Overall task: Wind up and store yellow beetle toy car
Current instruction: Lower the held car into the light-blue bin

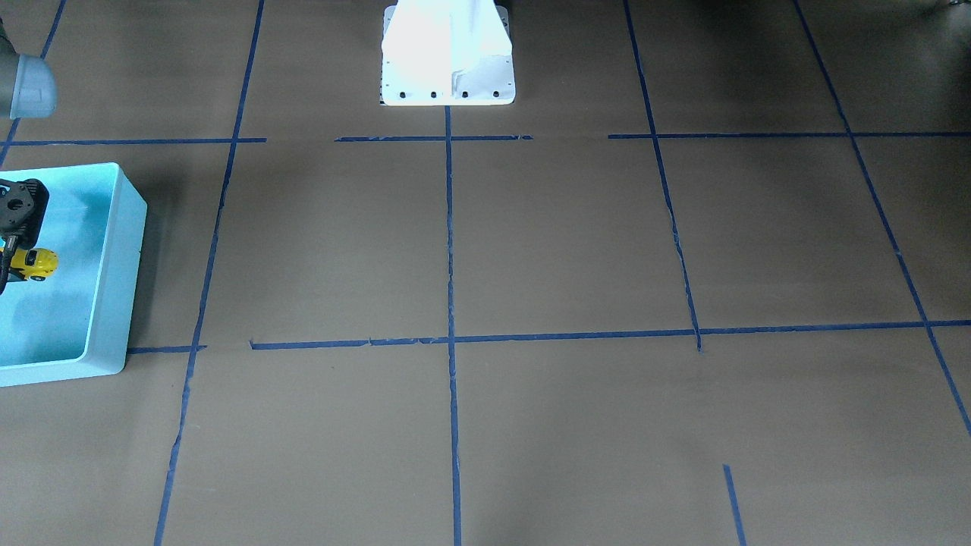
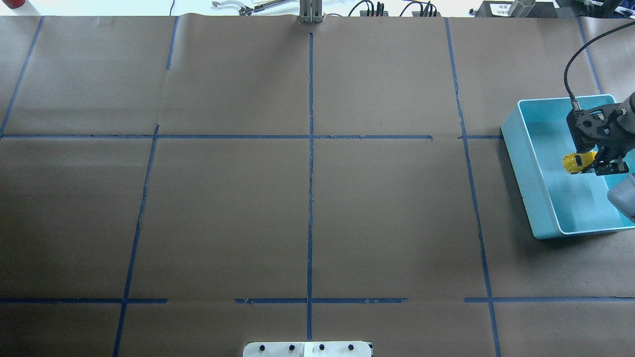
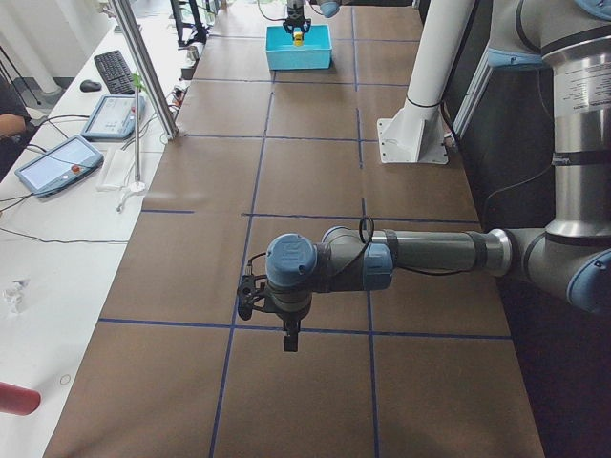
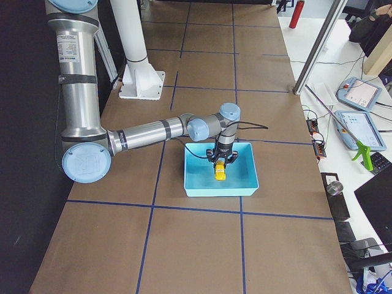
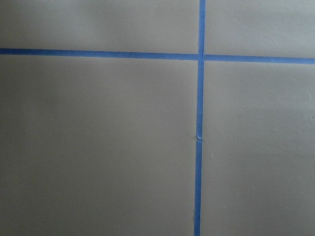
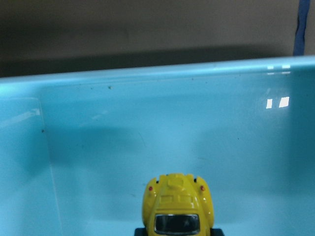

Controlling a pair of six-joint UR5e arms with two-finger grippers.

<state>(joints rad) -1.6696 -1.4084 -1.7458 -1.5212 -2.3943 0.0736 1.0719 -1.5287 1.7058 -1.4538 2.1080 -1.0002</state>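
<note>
Hanging inside the turquoise bin (image 2: 518,173) at the table's right end, the right gripper (image 2: 598,161) has its fingers pinched on the yellow beetle toy car (image 2: 575,162). The little car sticks out sideways from the jaws, low between the bin's walls, and whether its wheels touch the floor of the bin I cannot tell. From the right wrist view the car (image 6: 178,204) sits dead centre at the bottom edge, with the bin's far wall beyond it. Over at the other end, the left gripper (image 3: 289,336) points down above the brown paper table (image 2: 297,198) near a crossing of blue tape lines (image 5: 199,123). How wide its fingers stand I cannot tell.
</note>
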